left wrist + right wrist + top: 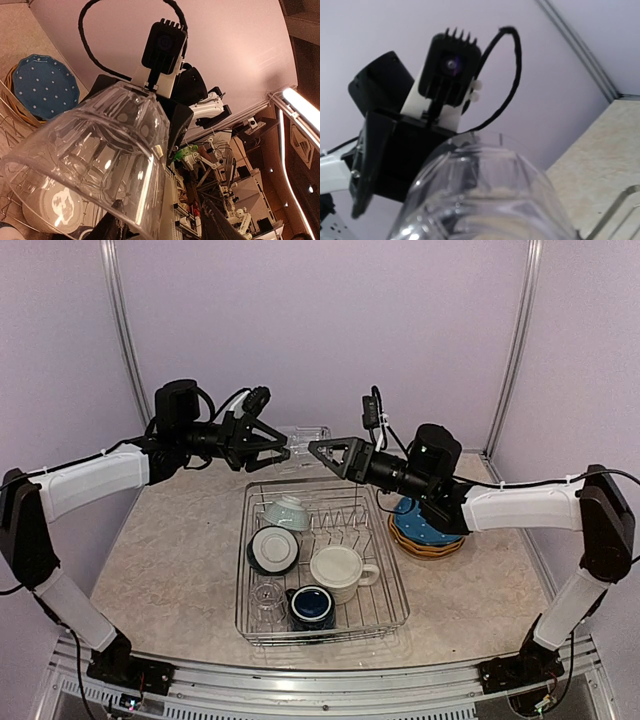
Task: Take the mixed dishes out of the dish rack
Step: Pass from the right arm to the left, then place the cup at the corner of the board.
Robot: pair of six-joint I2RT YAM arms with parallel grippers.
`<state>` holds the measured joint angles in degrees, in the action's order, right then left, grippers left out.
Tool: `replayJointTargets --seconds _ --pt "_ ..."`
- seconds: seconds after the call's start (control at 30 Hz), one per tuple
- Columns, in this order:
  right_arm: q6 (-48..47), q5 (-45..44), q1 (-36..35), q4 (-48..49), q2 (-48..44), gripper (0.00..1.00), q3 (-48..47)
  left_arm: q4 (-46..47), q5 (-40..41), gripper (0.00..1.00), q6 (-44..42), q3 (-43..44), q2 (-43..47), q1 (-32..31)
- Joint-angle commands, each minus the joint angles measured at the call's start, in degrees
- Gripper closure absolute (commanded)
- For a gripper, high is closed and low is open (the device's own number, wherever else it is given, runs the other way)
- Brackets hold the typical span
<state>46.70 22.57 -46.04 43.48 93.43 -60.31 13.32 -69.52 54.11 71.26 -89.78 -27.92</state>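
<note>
Two robot arms meet in mid-air above the far edge of the rack (243, 560), their tips facing each other. A clear glass (303, 437) hangs between them, well above the table (170, 550). The right gripper (322, 450) appears to hold it, jaws part-spread around it. The left gripper (276, 448) has its jaws about the other end, but I cannot tell whether they grip.

Likely risks:
- **Drop:** The glass looks smooth and ridged. If one side lets go before the other has a firm hold, it could fall onto the rack's prongs or the bowl (287, 511) below and break.
- **Twist or crack:** If both sides clamp and the arms pull in different directions, the glass could twist free or crack.
- **Collision:** The fingertips sit very near each other and could knock together.

Room to move:
- **Rack:** The near part is crowded. It holds a second bowl (272, 549), a cream mug (338, 570), a navy mug (312, 607) and another glass (268, 598), all close together.
- **Right of the rack:** A stack of plates (420, 532) lies just under the right forearm, so lowering that arm could clip it.
- **Left of the rack:** Bare table shows, the widest free space.
- **Behind the glass:** The back wall (320, 330) is near, so there is little room that way. A metal post (515, 340) stands at the back right corner.
</note>
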Motion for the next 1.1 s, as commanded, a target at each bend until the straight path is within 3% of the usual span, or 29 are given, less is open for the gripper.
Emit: replayJointTargets --seconds 0.0,0.27,0.3,0.4,0.5,0.57,0.83,1.07 --pt "2.26 1.83 -1.18 7.05 2.61 1.0 -2.32 2.39 -1.32 0.59 0.46 -0.69 -0.12 -0.38" --pt "2.36 0.68 -1.51 8.96 3.26 1.0 -0.95 1.82 -1.9 0.96 -0.84 -0.51 0.5 0.21" --pt "2.16 0.7 -1.47 8.68 3.19 0.97 -0.98 1.8 -1.81 1.0 -0.97 -0.51 0.76 0.5" --pt "1.02 0.73 -1.42 6.49 2.59 0.6 -1.19 -0.19 -0.49 1.0 -3.03 -0.39 1.69 1.13" --pt "-1.63 -2.26 -0.95 -1.44 0.63 0.17 -1.3 -7.81 3.43 1.0 -9.51 0.76 3.35 1.08" --pt "-3.33 -4.83 -0.09 -9.18 -0.83 0.01 -1.42 -15.07 7.25 1.0 -14.88 2.34 4.47 0.94" --pt "-13.14 -8.99 1.79 -34.82 -4.94 0.0 -4.02 -23.91 21.36 1.0 -19.44 3.41 6.2 2.89" --pt "-19.48 -15.22 1.66 -48.76 -8.8 0.0 -4.41 -41.24 50.53 1.0 -21.29 7.77 5.37 6.93"
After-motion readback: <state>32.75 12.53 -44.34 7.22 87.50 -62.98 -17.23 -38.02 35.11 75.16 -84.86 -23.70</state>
